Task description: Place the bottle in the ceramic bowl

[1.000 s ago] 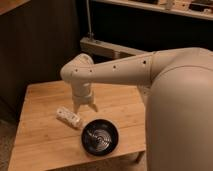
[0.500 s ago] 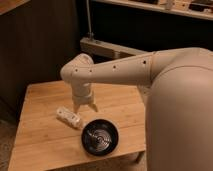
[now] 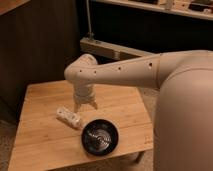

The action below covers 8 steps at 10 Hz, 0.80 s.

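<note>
The small white bottle (image 3: 69, 117) lies on its side on the wooden table (image 3: 40, 140), left of centre. The black glossy ceramic bowl (image 3: 100, 137) with pale ring reflections sits just right of and in front of the bottle, empty. My gripper (image 3: 85, 105) points straight down over the table, just behind and to the right of the bottle and behind the bowl. Its two fingers are spread apart with nothing between them. The pale arm reaches in from the right.
The robot's large pale body (image 3: 185, 115) fills the right side and hides part of the table's right edge. A dark wooden wall and a metal rail (image 3: 110, 50) stand behind the table. The table's front edge runs just below the bowl.
</note>
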Motion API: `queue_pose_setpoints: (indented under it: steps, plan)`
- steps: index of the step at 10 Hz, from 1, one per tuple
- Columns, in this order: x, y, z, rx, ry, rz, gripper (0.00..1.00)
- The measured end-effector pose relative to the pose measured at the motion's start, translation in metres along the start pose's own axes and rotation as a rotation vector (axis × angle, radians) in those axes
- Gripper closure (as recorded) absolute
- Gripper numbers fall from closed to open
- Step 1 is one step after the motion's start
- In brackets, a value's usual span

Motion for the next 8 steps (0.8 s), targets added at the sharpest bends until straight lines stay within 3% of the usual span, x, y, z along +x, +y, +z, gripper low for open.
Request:
queue_pose_setpoints:
  steps: [2,4,6,8]
  plan:
    - [-0.01,0.004,-0.003,-0.063,-0.048,-0.238,0.35]
    - [-0.019,0.022,-0.001,-0.091,-0.07,-0.442,0.35]
    - [-0.024,0.026,0.0,-0.095,-0.082,-0.529,0.35]
    - [-0.025,0.029,0.0,-0.098,-0.085,-0.555,0.35]
